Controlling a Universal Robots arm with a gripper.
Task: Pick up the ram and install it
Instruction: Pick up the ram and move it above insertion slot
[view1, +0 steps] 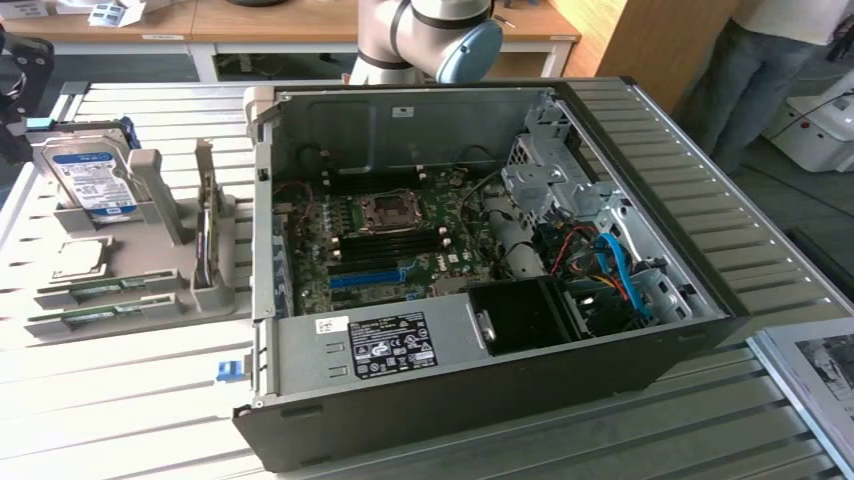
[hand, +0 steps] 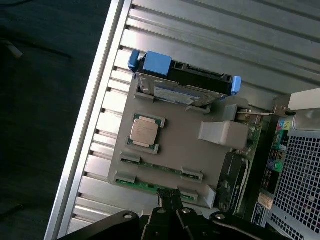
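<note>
Slatted metal tabletop (view1: 120, 420): a grey tray (view1: 220, 292) on the exterior view's left, an open PC case (view1: 467, 410) in the middle, a person (view1: 774, 60) standing far right. The ram (hand: 145, 185) stands on edge in the tray's outer slot. The gripper (hand: 172, 197) is closed and empty, high above the tray.

You're looking at a UR-style arm (view1: 400, 35) in the exterior view: pale grey rounded tubular joint housings, with one round blue end cap (view1: 470, 48) on a joint. In the wrist view your gripper (hand: 170, 195) is all black. It has two slim fingers (hand: 163, 197), flat black linkage bars (hand: 112, 223) behind them, and small silvery round pivot pins (hand: 127, 216) at the link joints.
</note>
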